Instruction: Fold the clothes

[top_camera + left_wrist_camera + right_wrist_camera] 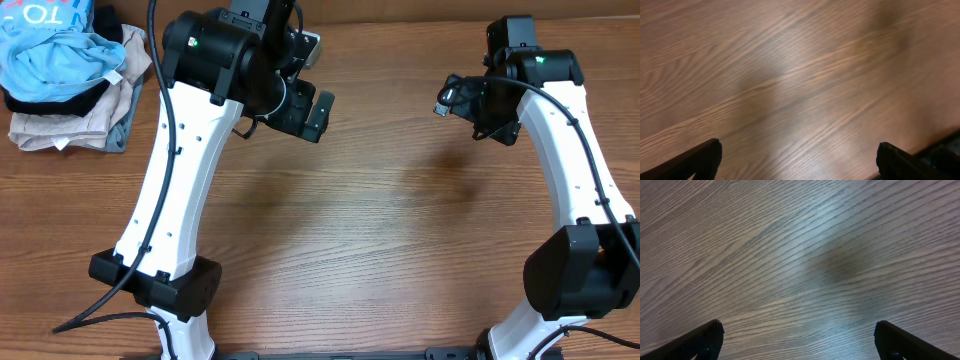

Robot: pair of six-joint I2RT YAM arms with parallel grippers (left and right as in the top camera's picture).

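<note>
The light sky-blue T-shirt (52,52) with white lettering lies crumpled on top of a pile at the table's far left corner, seen only in the overhead view. My left gripper (312,112) hovers over bare wood right of the pile, well apart from the shirt. Its jaws (799,157) are wide open and empty. My right gripper (450,100) hovers over bare wood at the far right. Its jaws (797,339) are wide open and empty too.
Under the shirt lie a black garment (120,50), a beige garment (60,122) and a grey-blue one (120,130). The wooden table (380,230) fills both wrist views. The arm bases stand at the front edge.
</note>
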